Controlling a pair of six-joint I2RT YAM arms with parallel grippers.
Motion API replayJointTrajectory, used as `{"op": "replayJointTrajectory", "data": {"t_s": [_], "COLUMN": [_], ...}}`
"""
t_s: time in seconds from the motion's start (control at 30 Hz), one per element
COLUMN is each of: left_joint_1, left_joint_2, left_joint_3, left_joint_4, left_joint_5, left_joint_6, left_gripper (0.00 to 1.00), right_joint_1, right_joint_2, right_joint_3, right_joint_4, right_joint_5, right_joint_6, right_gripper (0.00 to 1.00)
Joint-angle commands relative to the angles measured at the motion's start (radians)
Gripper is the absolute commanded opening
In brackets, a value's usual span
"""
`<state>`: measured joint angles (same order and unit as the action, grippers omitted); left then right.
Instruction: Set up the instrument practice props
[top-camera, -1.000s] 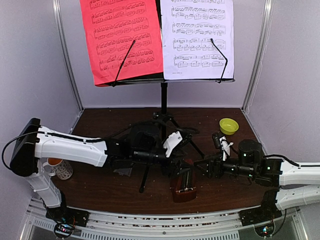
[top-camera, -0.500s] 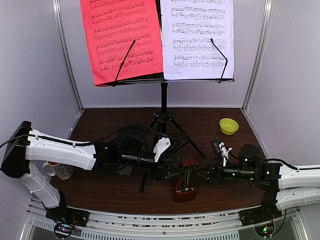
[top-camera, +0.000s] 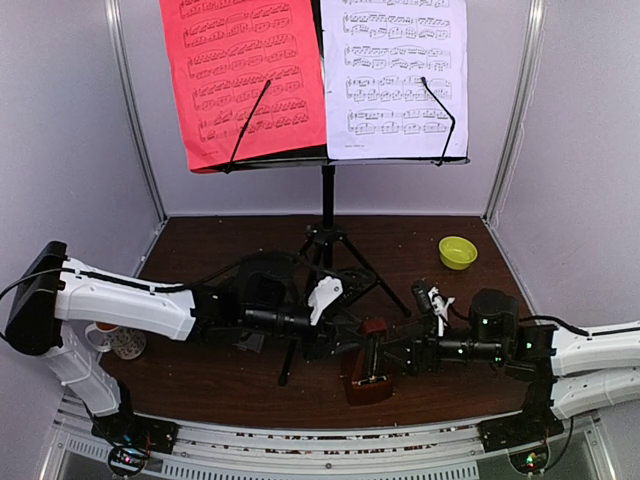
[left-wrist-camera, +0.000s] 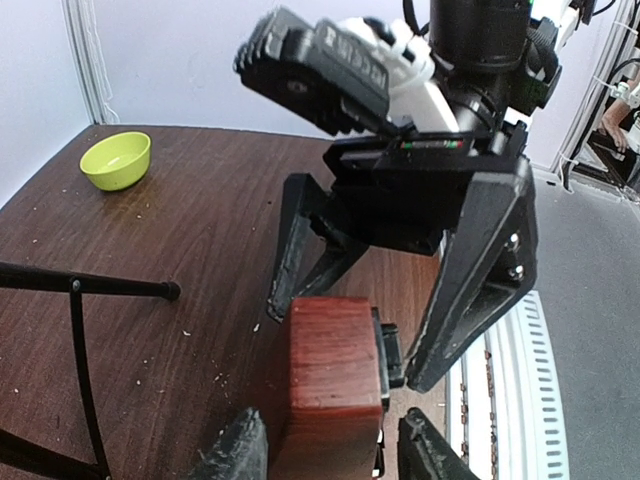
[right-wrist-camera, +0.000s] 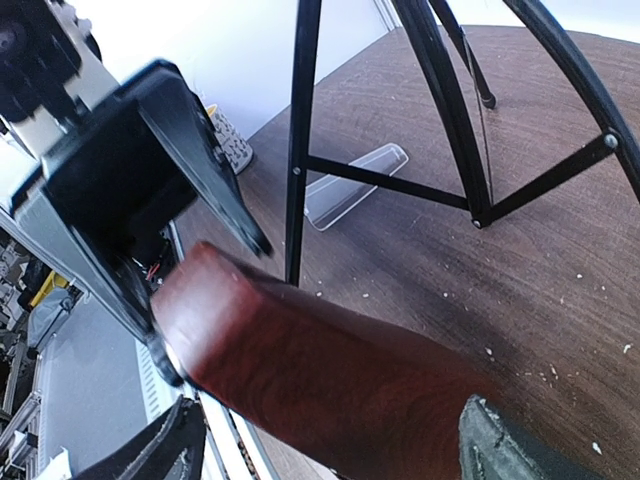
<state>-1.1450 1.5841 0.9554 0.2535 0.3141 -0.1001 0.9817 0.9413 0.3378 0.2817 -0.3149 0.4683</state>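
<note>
A: Metronome (top-camera: 369, 362)?

B: Stands on the worktop (top-camera: 230, 235), near the front edge and about midway across, just in front of the tripod legs of the stand (top-camera: 327, 195). Brown wood, narrowing toward the top.

A: Left jaws?

B: Reach in from the left on the left arm (top-camera: 130, 298), one finger to each side of the metronome, close against its flanks. Only thin dark slits between the fingers (left-wrist-camera: 238, 452) and the wood in the left wrist view. Pressing on it or not: cannot tell.

A: Right jaws?

B: Come in from the opposite side, facing the left ones. Spread wide open, straddling the metronome. In the left wrist view, one tip beside the top corner, the other next to the black fitting on the side. No grip on anything.

A: And the stand?

B: Upright behind the metronome, legs spread on the worktop, perforated black desk high above. Carries the red sheet (top-camera: 245, 80) on the left and the white sheet (top-camera: 395, 75) on the right, side by side, each crossed by a thin wire holder.

A: Anything else?

B: Yellow-green bowl (top-camera: 457, 251) toward the far right corner, well apart from the metronome. Patterned mug (top-camera: 125, 342) at the left near edge, partly hidden behind the left arm. Clear plastic strip (right-wrist-camera: 355, 187) flat on the worktop beyond the tripod legs in the right wrist view.
</note>
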Motion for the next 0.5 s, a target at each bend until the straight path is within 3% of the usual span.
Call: {"op": "replayJointTrajectory", "data": {"t_s": [0.0,0.47], "left_joint_1": [0.005,0.005], "left_joint_2": [0.021,0.018], "left_joint_3": [0.015,0.015], "left_joint_4": [0.042,0.03], "left_joint_5": [0.005,0.004], "left_joint_6": [0.014,0.015], "left_gripper": [0.46,0.45], "right_joint_1": [0.006,0.007], "right_joint_2": [0.012,-0.005], "right_joint_3": [0.04,0.028], "right_joint_4": [0.028,-0.002], "right_joint_5": [0.001,0.054], "right_joint_6": [0.004,0.003], "right_gripper": [0.86,0.56]}}
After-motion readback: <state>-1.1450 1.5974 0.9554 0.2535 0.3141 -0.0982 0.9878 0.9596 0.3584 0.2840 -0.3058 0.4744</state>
